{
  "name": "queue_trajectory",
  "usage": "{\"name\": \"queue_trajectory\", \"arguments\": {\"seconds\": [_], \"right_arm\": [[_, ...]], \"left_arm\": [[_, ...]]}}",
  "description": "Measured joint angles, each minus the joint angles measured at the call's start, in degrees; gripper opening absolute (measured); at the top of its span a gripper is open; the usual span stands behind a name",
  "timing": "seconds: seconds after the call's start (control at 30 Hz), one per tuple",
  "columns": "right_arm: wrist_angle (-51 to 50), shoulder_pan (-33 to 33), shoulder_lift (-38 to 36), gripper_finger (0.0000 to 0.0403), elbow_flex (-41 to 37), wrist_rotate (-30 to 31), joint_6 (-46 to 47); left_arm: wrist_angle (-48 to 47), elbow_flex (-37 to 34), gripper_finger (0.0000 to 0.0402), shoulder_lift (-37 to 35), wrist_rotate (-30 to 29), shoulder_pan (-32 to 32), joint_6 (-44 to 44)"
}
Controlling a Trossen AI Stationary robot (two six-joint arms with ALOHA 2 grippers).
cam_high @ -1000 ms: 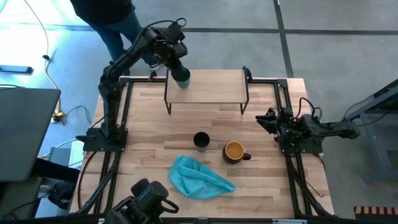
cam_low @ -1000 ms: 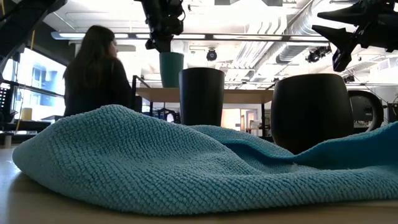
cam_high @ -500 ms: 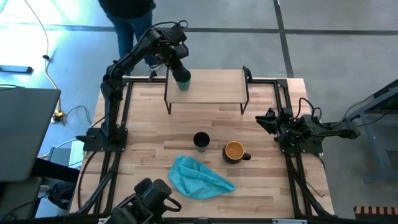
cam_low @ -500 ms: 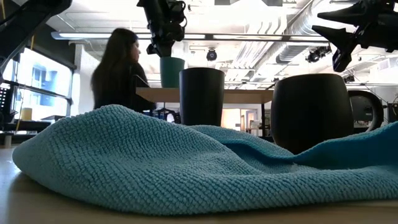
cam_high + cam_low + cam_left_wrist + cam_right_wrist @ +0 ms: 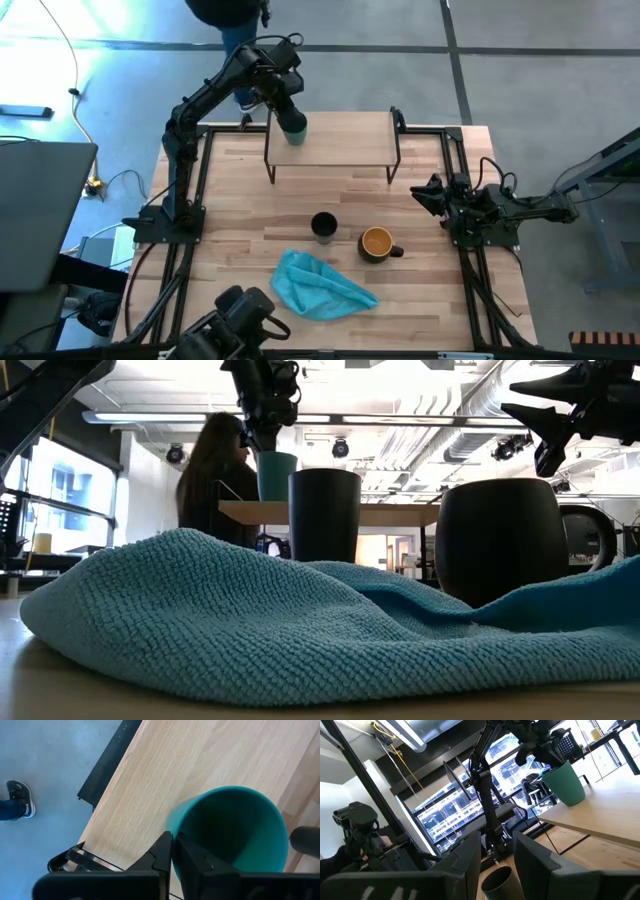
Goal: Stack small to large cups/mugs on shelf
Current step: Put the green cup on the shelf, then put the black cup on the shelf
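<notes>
The small green cup (image 5: 292, 128) is at the left end of the light-wood shelf (image 5: 340, 140), and in the low view its base (image 5: 276, 495) reaches the shelf board. My left gripper (image 5: 284, 108) is shut on the cup's rim. The black cup (image 5: 323, 226) and the dark mug with the orange inside (image 5: 376, 243) stand upright on the tabletop in front of the shelf. My right gripper (image 5: 428, 192) is open and empty at the table's right side. My left gripper pinches the green cup's rim (image 5: 170, 827), one finger (image 5: 196, 861) inside the cup and the other (image 5: 161, 854) outside. The fingers come from above, pointing down. The cup stays upright, its base at the shelf top.
A blue cloth (image 5: 322, 286) lies crumpled near the table's front edge, before the black cup and the mug. The shelf's middle and right parts (image 5: 360, 138) are bare. A person (image 5: 215, 475) is behind the table's far left corner.
My left gripper has come down a little with the green cup, which now stands lower against the shelf board, still upright. The person behind the table has walked toward the right.
</notes>
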Motion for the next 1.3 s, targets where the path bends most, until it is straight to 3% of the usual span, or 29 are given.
{"name": "queue_trajectory", "arguments": {"seconds": [0.63,1.3], "right_arm": [[-0.2,0.0,0.0,0.0103,0.0,-0.2,1.3],[-0.2,0.0,0.0,0.0103,0.0,-1.1,1.3]], "left_arm": [[0.0,0.0,0.0088,0.0,-0.3,0.0,-0.3],[1.6,0.0,0.0204,-0.1,-1.2,0.0,-1.2]]}}
